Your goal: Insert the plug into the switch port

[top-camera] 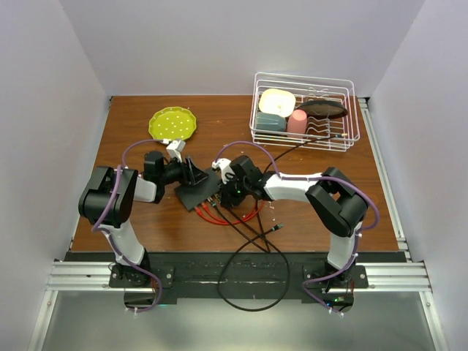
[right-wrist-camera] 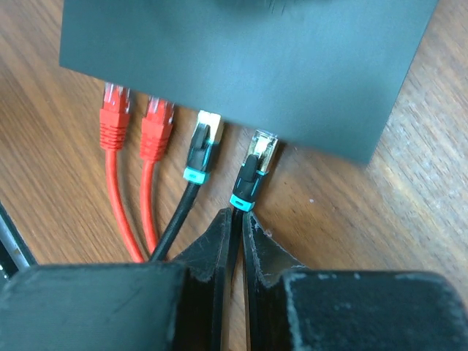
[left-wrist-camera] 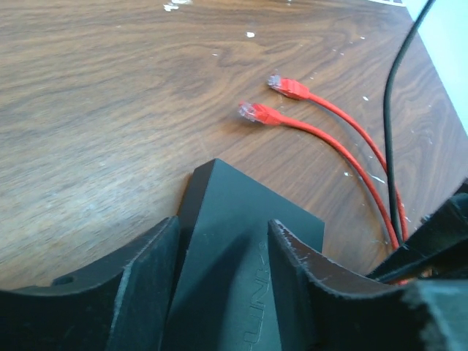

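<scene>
**Inspector:** Surface?

**Assistant:** Brown wood-grain desk [top-camera: 219, 117], with pale walls around it. A flat matte-black rectangular box [right-wrist-camera: 241, 58] lies near its middle.

**Inspector:** Task item?

**Assistant:** The black-cabled plug with teal collar and metal tip [right-wrist-camera: 252, 168] has its tip at the box's long edge. It is the end one of a row of four, next to another black plug [right-wrist-camera: 203, 146] and then two red plugs [right-wrist-camera: 155, 128]. More of its shell shows than its neighbour's. The switch port is hidden under the box's top face. Seated or not, cannot tell.

**Inspector:** Claws?

**Assistant:** Right claw [right-wrist-camera: 235, 219] is clenched on the plug's cable, just behind the collar. Left claw [left-wrist-camera: 223, 228] straddles a corner of the box, fingers apart. Whether they press it, cannot tell.
</scene>
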